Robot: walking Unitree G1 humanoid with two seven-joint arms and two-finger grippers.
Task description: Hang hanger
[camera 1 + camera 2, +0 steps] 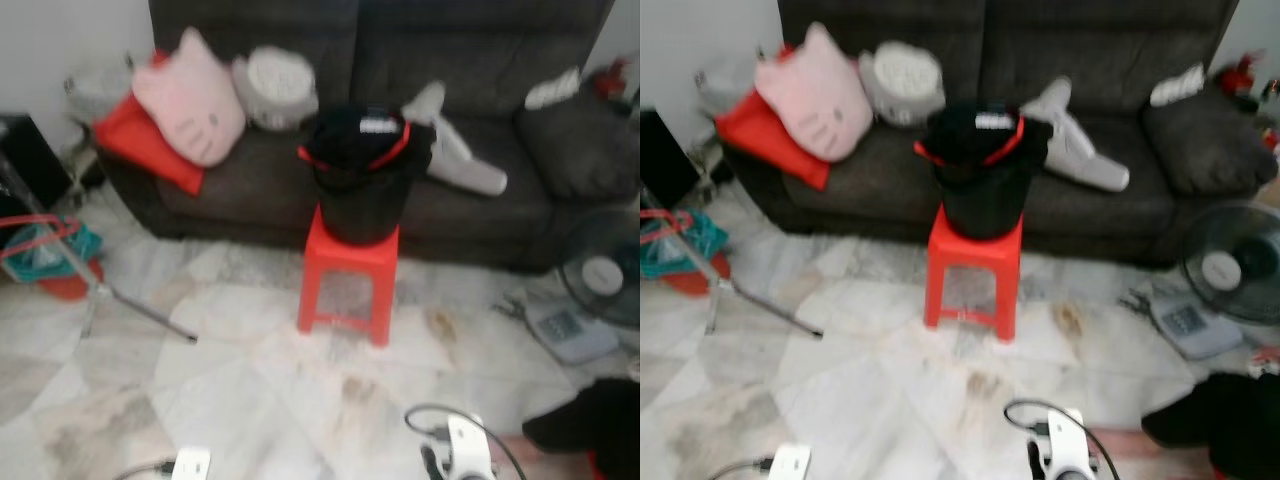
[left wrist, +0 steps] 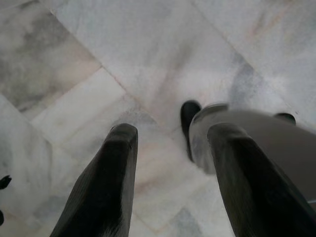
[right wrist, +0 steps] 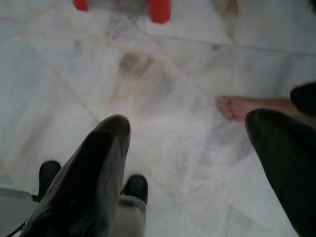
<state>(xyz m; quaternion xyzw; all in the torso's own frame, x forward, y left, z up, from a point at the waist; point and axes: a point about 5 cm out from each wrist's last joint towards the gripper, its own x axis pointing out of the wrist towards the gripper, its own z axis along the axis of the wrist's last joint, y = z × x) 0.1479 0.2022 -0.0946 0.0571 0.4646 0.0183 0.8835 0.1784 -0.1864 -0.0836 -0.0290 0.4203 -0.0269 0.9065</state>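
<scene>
Both grippers hang idle over the pale marble floor (image 1: 250, 400), so you have nothing in hand yet: your left gripper (image 2: 170, 148) has its two black fingers spread wide with only floor tile and a grey part of the robot's own leg between them, and your right gripper (image 3: 190, 148) is spread just as wide, empty, pointing down at the tiles with a person's bare foot (image 3: 247, 106) lying on the floor beyond its fingertips. Each arm points down at a slant toward the ground beside the robot's legs; in the head views you see only a white wrist part (image 1: 465, 450) with a looped black cable at the lower edge. Ahead of you, the dark grey sofa (image 1: 480, 60) spans the back of the scene. On its seat lie a red cushion (image 1: 140, 145), a pink cat-face cushion (image 1: 195, 100), a round grey cushion (image 1: 275, 85) and a white plush toy (image 1: 455, 150). In front of the sofa stands a red plastic stool (image 1: 350, 280), and on it sits a black basket (image 1: 360, 200) with black and red cloth draped over its rim. You cannot make out a hanger clearly; the pictures are too blurred to say whether the red edge in that cloth is one. To your right a floor fan (image 1: 1235, 260) stands on the tiles, and to your left a thin metal stand leg (image 1: 130, 305) slants across the floor.
</scene>
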